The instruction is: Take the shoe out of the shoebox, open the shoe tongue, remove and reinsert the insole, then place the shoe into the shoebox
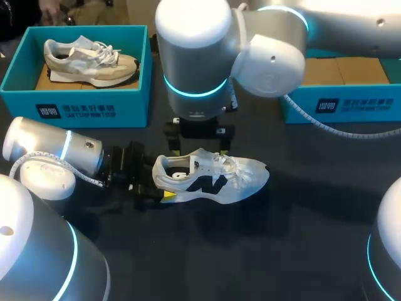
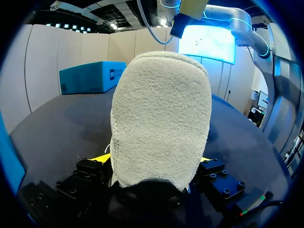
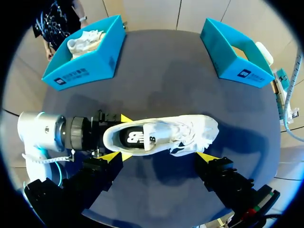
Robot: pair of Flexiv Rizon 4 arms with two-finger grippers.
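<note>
The white shoe (image 1: 213, 179) stands on its sole in the middle of the dark tabletop (image 1: 301, 238), toe to the right. The left hand (image 1: 161, 182) grips its heel from both sides. The right hand (image 3: 159, 156) hangs above the shoe, fingers spread wide, holding nothing. At far left a teal shoebox (image 1: 75, 103) holds a beige shoe (image 1: 91, 61); a second shoebox (image 1: 351, 103) sits far right.

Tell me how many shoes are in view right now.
2. A white shoe lies on the table, its heel in the left gripper; a beige shoe sits in the left shoebox. The right shoebox is partly hidden.
</note>
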